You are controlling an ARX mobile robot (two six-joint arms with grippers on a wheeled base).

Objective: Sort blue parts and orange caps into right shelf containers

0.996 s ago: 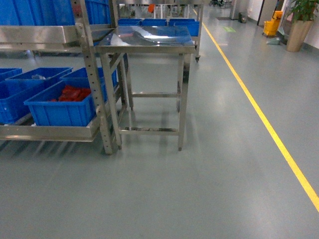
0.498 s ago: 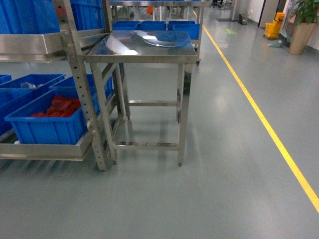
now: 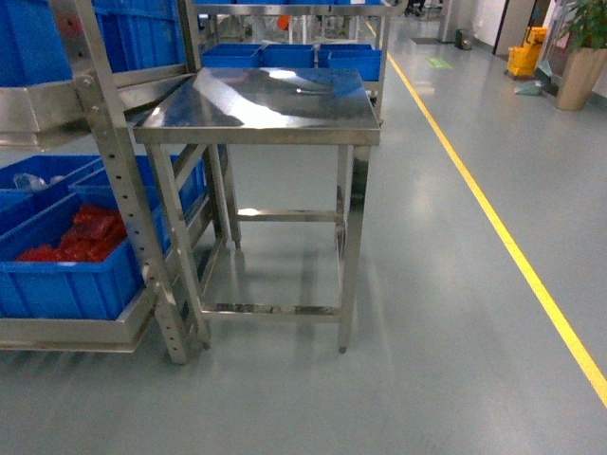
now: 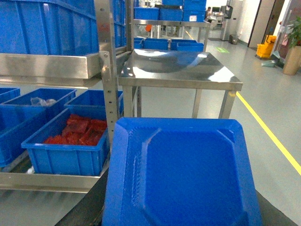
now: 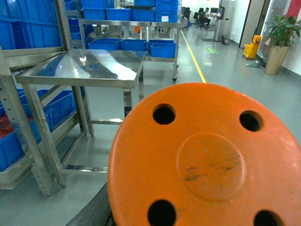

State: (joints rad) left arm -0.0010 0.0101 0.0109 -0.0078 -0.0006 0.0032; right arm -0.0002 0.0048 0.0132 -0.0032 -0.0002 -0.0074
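A blue part [image 4: 188,174], a flat moulded tray-like piece, fills the lower left wrist view; my left gripper's dark fingers [image 4: 87,209] show at its sides, shut on it. An orange cap [image 5: 211,160], round with several holes, fills the right wrist view, with a dark finger [image 5: 91,212] of my right gripper beside it. Neither gripper shows in the head view. Bright blue crates [image 3: 66,289] sit on the low shelf at left, the nearest holding red pieces [image 3: 81,237]; the same crate [image 4: 66,157] shows in the left wrist view.
A steel table [image 3: 256,123] stands against the shelf rack's perforated upright [image 3: 123,209]. More blue crates [image 3: 285,55] sit on a rack behind. A yellow floor line [image 3: 493,218] runs along the right, with a potted plant [image 3: 580,57] and a yellow bucket [image 3: 524,52] beyond.
The head view has closed in on the table and rack: both loom larger and the shelf crates have slid toward the left edge.
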